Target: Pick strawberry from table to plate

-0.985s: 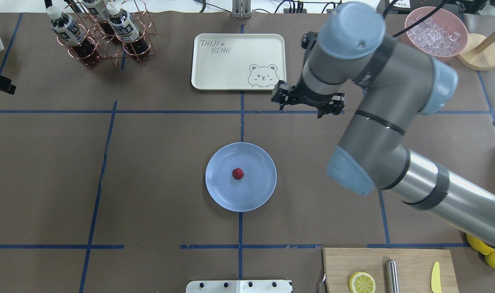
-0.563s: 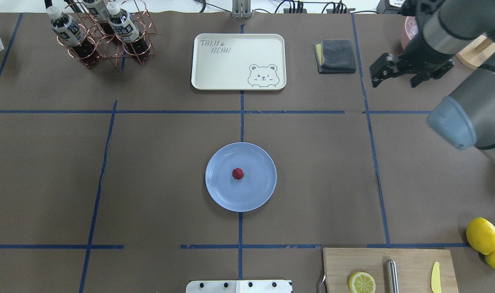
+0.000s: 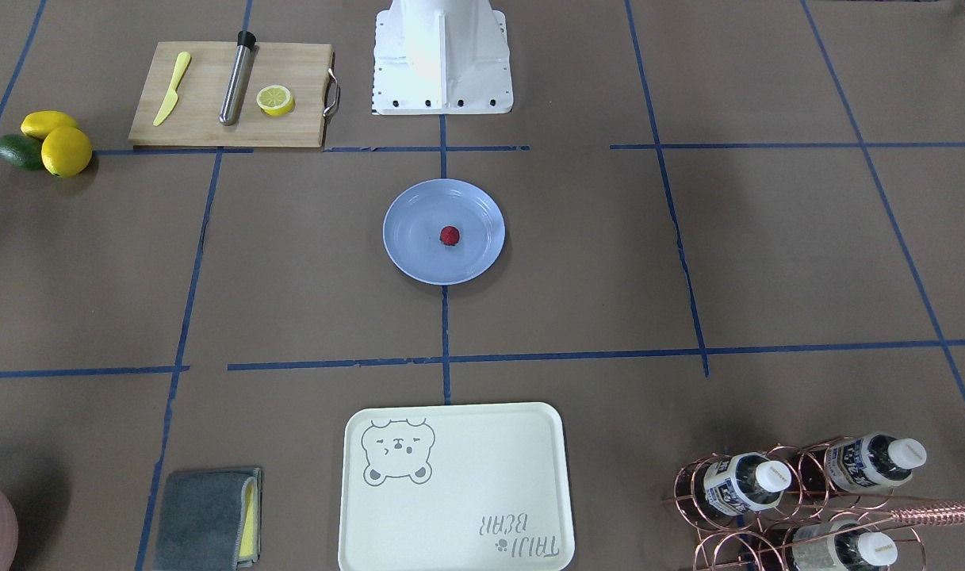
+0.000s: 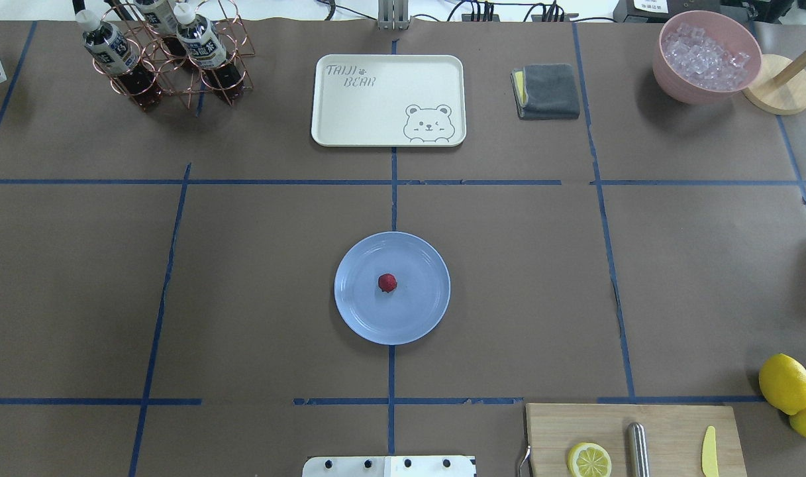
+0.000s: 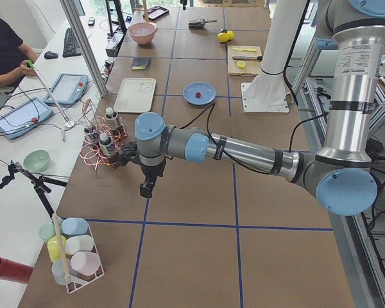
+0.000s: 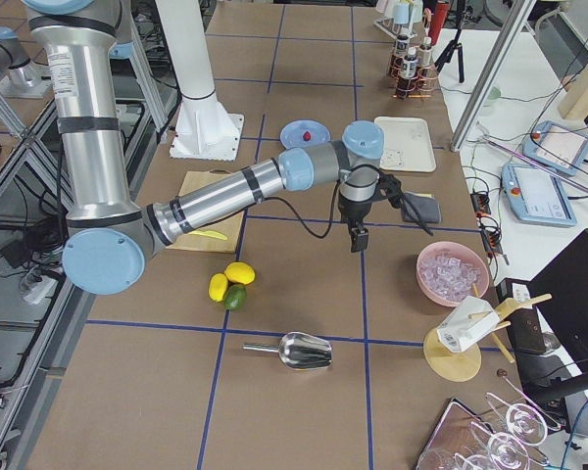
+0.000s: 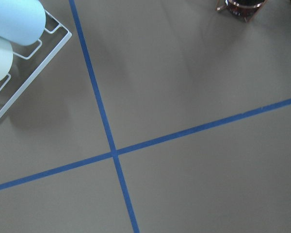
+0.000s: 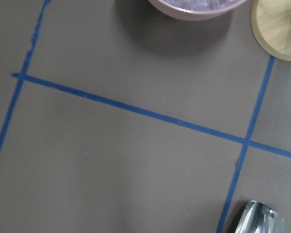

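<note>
The small dark-red strawberry (image 4: 387,283) (image 3: 449,235) lies near the middle of the light-blue plate (image 4: 419,308) (image 3: 415,250), which rests on the brown-paper table (image 4: 257,278). No gripper is near it. Only the side views show the grippers. My left gripper (image 5: 145,188) hangs over the table's left end, beside the bottle rack, far from the plate. My right gripper (image 6: 357,238) hangs over the right end, near the grey cloth and the pink bowl. Both are wide open. Both wrist views show table, tape lines and parts of nearby things.
A cream bear tray (image 4: 388,99), a copper bottle rack (image 4: 164,56), a grey cloth (image 4: 547,91) and a pink bowl of ice (image 4: 706,56) line the far side. A cutting board (image 4: 634,440) and lemons (image 4: 785,384) sit near right. A metal scoop (image 6: 294,350) lies beyond.
The right arm has swung away to the right and left the overhead view. The strawberry and the plate have not moved.
</note>
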Robot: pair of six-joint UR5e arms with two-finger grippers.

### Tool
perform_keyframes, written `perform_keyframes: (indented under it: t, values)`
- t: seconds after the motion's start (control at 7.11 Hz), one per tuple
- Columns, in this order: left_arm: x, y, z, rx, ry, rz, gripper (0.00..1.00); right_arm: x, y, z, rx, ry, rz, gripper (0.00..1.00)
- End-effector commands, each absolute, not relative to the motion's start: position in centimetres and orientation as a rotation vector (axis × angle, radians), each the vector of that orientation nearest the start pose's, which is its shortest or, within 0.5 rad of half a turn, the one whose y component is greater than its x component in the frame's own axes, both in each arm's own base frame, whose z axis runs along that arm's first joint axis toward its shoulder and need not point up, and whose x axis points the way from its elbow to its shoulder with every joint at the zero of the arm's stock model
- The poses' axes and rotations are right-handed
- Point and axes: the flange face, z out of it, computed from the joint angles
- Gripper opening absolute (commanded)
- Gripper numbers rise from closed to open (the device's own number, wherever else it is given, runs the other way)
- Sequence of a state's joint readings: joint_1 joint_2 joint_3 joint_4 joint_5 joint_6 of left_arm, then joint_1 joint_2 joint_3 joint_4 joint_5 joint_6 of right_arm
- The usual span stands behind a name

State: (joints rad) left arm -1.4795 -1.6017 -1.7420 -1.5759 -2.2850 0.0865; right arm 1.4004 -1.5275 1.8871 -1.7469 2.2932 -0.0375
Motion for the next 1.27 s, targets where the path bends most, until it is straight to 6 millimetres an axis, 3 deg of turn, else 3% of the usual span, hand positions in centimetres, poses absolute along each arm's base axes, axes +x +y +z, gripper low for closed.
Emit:
perform_keyframes:
  t: [0.0,0.14,0.28,0.42,0.56,0.7,0.84,1.13]
  values:
    - [-2.7,-50.3,59.8,0.151,0.715,0.233,1.0,4.9,-45.7,59.7,0.094,-0.791,-0.308,1.0]
    - [-2.9,-50.1,61.3,0.15,0.713,0.29,1.0,7.6,-44.8,62.8,0.092,-0.802,-0.302,1.0]
    - [-3.3,-49.7,62.3,0.137,0.714,0.287,1.0,9.0,-44.3,64.5,0.086,-0.831,-0.271,1.0]
    - [-3.9,-48.1,64.0,0.111,0.716,0.268,1.0,9.0,-44.9,64.6,0.085,-0.839,-0.265,1.0]
    - [-4.5,-47.9,64.2,0.109,0.717,0.253,1.0,9.0,-44.6,65.2,0.077,-0.841,-0.266,1.0]
    - [-4.6,-47.5,64.7,0.099,0.73,0.245,1.0,8.9,-45.3,63.8,0.105,-0.849,-0.273,1.0]
    - [-4.4,-46.8,65.4,0.083,0.761,0.237,1.0,8.8,-45.4,63.6,0.123,-0.861,-0.277,1.0]
    - [-5.5,-46.7,65.4,0.087,0.761,0.21,1.0,8.8,-45.4,64.7,0.111,-0.864,-0.272,1.0]
